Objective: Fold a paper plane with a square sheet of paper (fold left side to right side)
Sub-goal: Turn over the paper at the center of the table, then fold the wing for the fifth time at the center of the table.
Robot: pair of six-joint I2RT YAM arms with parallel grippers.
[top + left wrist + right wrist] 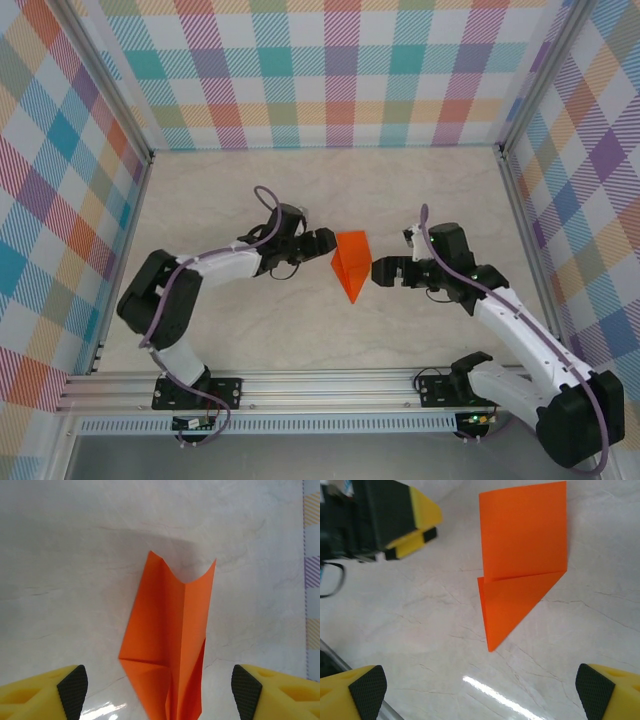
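Observation:
The square sheet of paper, bright orange, lies on the table folded into a narrow pointed paper plane shape, its tip toward the arms. My left gripper stands open just left of it. In the left wrist view the paper runs up between the two black pads without touching either, its far end curling up off the table. My right gripper stands open just right of the paper. In the right wrist view the paper lies ahead of the open gripper, with nothing between its fingers.
The marble-look table is ringed by checked walls. An aluminium rail runs along the near edge. The left gripper's yellow and black fingers show at the right wrist view's upper left, close to the paper.

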